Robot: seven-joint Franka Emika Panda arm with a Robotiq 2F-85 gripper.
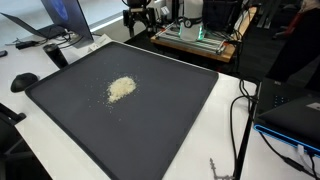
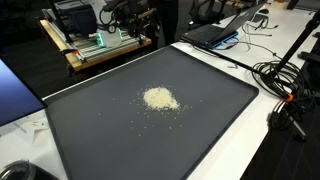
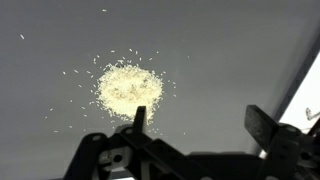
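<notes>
Gripper [image 3: 200,118]: open wide, nothing betw. the jaws. Seen in all three views, hanging over the mat w/ no contact.
Fingers [image 3: 139,115]: one tip lines up w/ the near edge of the grain pile; height above it can't be told.
Grain pile [image 3: 128,88]: small pale heap, approx. centre of the mat in both exterior views [image 1: 121,88] [image 2: 159,98]. Loose grains lie scattered round it.
Mat [image 1: 180,115]: dark, w/ a raised rim, flat on the white table [image 1: 228,130].
Progress: looks like the very start. The heap is in one piece, w/ no grip and no touch, so by my reading all handling of the grains is left to do.
Beside mat: mouse [image 1: 24,81] at one corner; cables [image 2: 285,85] along the table edge.
Far: laptop [image 2: 215,33] and wooden cart [image 1: 195,42] w/ electronics, behind the table.
</notes>
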